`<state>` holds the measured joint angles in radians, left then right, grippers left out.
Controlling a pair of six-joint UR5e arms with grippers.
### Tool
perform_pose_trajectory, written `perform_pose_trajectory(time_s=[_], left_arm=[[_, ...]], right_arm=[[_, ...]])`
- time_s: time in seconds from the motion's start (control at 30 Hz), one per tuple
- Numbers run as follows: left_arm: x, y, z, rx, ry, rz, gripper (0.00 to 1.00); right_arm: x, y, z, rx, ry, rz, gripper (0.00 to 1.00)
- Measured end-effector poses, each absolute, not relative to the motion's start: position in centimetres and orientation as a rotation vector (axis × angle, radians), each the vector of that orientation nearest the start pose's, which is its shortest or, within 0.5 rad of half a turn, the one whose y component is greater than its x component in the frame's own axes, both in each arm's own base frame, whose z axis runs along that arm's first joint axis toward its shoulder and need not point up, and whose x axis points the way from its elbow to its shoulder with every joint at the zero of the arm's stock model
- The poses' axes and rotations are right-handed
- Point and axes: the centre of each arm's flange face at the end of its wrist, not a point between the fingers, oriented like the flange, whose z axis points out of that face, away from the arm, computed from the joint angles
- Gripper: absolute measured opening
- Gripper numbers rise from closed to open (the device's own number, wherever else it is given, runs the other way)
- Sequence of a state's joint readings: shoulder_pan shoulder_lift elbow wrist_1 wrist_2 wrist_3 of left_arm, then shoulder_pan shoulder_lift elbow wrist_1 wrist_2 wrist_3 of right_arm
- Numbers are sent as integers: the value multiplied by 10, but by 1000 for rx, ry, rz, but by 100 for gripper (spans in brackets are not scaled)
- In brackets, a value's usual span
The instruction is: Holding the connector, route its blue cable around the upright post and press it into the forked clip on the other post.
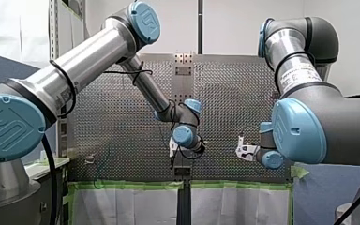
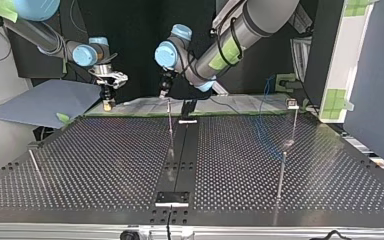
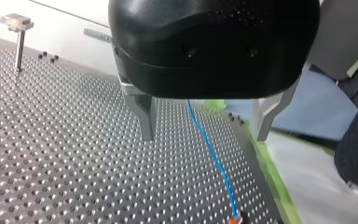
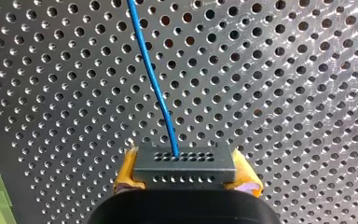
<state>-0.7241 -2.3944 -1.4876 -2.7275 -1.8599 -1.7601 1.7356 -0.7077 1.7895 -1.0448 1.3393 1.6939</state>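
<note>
**A:** The connector (image 4: 184, 166) is sitting closest, in the right wrist view. The right claw (image 4: 185, 184) is clamping it between its yellow pads (image 4: 127, 173), and the cable (image 4: 151, 79) is running out of it over the bench (image 4: 284, 93).

**B:** And what's the left claw (image 3: 206, 126) doing?

**A:** It's hanging wide open over the bench. The cable is showing in the gap between its fingers (image 3: 145, 119), and neither one is touching it.

**B:** So how far along are we?

**A:** Only the hold is looking done, I'd say. In the top view I'm not seeing the cable round any of the posts (image 2: 282, 172). The routing and the press into the clip are both lying ahead.

**B:** Which post is carrying the clip?

**A:** I'm guessing the block-headed post (image 2: 293, 105), but its fork is showing too small to read. The cable's far run is fading out against the bench too.
</note>
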Motion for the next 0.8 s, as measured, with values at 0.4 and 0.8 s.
perform_pose_trajectory(time_s=[0.4, 0.8], left_arm=[[422, -513, 60, 348, 1867, -263, 100], [422, -497, 45, 398, 1893, -63, 100]], right_arm=[[252, -567, -11, 1485, -1135, 1562, 0], [252, -566, -12, 1487, -1137, 1560, 0]])
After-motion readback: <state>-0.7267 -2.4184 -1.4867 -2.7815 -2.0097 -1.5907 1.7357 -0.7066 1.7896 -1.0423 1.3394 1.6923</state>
